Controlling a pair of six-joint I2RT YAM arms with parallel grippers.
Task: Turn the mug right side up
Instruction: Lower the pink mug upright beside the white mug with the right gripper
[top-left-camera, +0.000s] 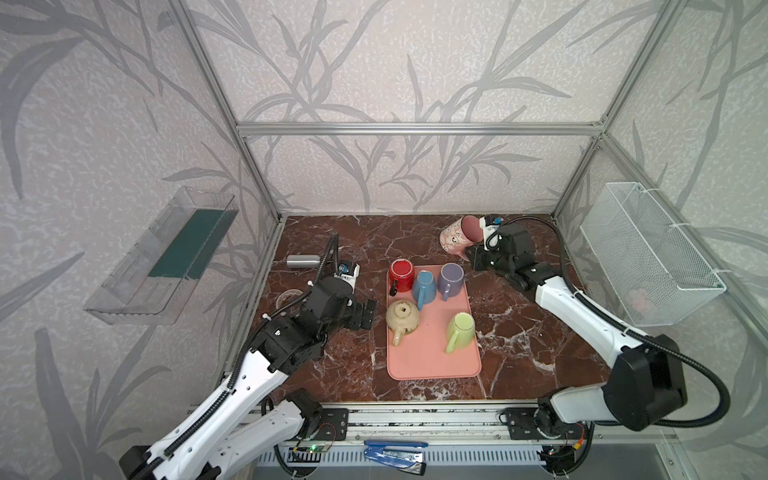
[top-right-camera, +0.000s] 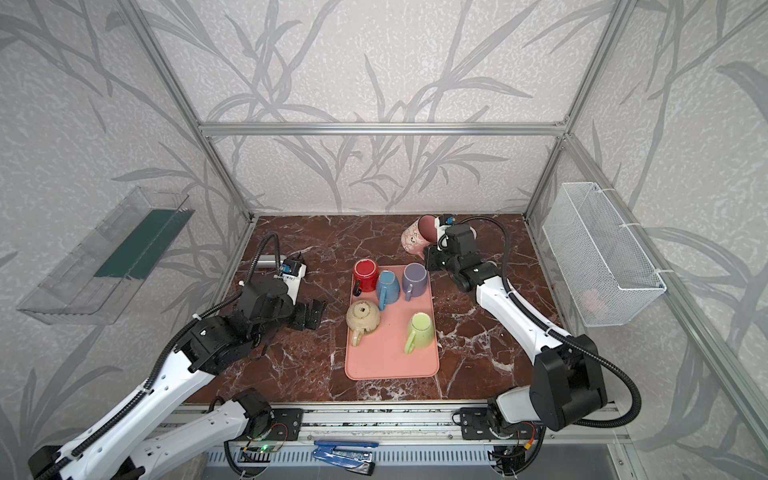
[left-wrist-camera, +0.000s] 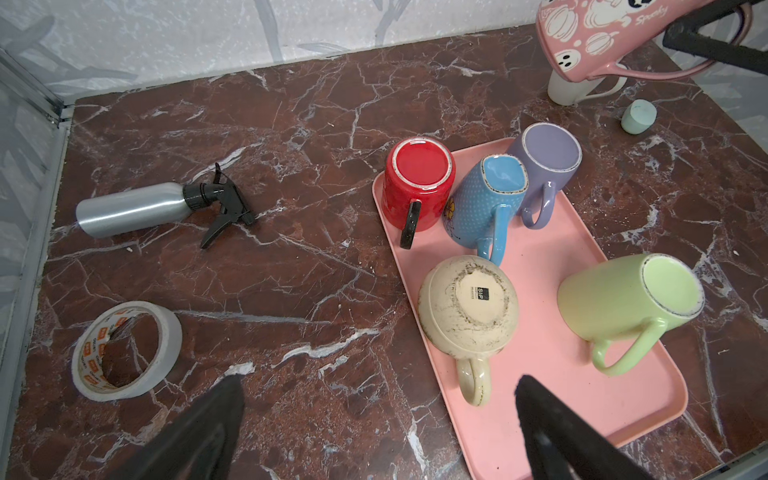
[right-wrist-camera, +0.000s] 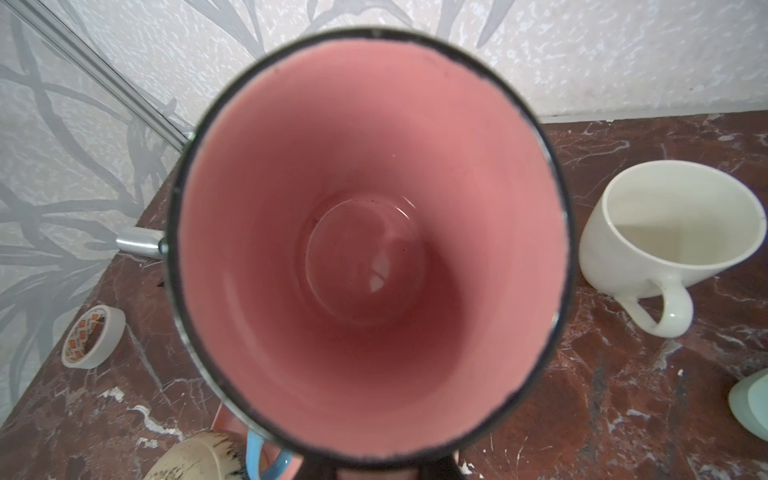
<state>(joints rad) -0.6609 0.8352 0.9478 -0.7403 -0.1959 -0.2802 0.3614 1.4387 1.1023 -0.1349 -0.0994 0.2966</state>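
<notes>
Pink mug, lettered "Spooky" among ghosts and pumpkins, tilted off upright at 1 o'clock of the pink tray, clamped at its handle side by the narrowed right gripper; beige mug bottom-up on tray, base stamped "S&P"; left gripper spread wide, empty, at tray's 9 o'clock.

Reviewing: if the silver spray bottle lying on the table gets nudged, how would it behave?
The spray bottle lies on its side; its round metal body would probably roll. The black trigger head likely stops it soon. It looks rigid.
</notes>
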